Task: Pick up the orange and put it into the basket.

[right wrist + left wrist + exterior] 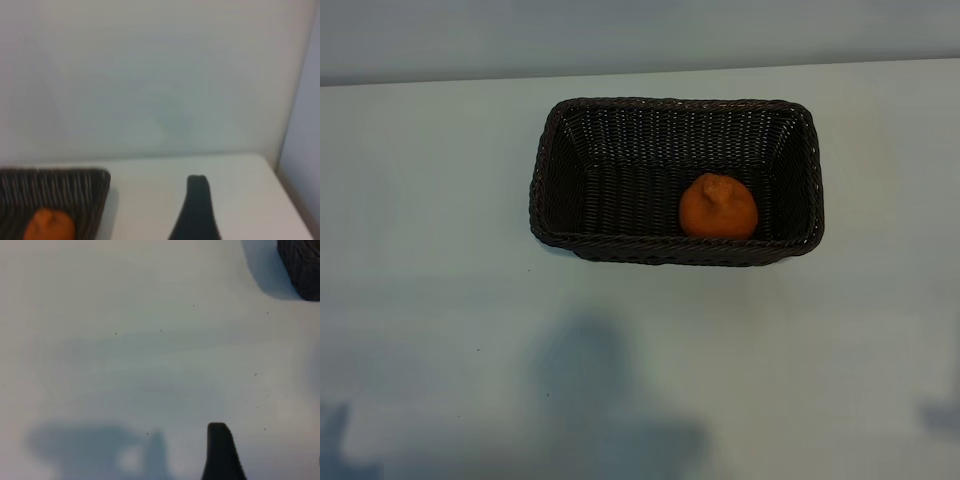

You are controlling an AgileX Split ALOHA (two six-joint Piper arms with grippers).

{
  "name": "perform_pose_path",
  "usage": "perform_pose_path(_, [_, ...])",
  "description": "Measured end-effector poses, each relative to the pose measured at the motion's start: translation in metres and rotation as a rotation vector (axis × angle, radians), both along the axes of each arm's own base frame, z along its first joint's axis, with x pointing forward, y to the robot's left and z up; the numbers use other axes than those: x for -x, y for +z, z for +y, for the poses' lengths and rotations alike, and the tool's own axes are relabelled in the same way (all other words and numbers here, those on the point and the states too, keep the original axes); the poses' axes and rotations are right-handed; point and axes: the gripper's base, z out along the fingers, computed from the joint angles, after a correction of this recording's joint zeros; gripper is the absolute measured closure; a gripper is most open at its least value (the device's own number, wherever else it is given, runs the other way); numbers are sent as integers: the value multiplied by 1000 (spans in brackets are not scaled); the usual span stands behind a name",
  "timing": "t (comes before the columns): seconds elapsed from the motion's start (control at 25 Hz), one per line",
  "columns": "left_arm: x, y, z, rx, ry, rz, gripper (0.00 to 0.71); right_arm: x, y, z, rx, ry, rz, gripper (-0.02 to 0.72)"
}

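The orange (718,206) lies inside the dark brown woven basket (550,160), on its floor toward the right end and against the near wall. The right wrist view shows a basket corner (90,185) with the orange (49,225) in it. Neither arm appears in the exterior view. My right gripper (161,225) is open and empty beside the basket's end; one dark finger (197,210) shows over the white table. My left gripper (161,465) is open and empty above bare table, one finger (222,455) showing, with a basket corner (302,265) farther off.
The white table (440,330) spreads around the basket, with soft arm shadows (590,390) across its near part. A pale wall (150,75) rises behind the table's far edge, and the table's corner (260,160) shows near the right gripper.
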Motion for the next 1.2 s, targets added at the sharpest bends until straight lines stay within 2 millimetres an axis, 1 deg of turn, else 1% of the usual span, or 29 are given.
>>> perform_pose_path(0.2, [0,0,0,0,0,0,243,-10,-16,-2,-15,1,79,163])
perform_pose_path(0.52, [0,0,0,0,0,0,243,-32,-60,-8,-41,-6,292,165])
perform_pose_path(0.84, [0,0,0,0,0,0,243,-42,-84,-10,-55,-10,398,165])
perform_pose_path(1.2, [0,0,0,0,0,0,243,-42,-86,-10,-58,-10,412,170])
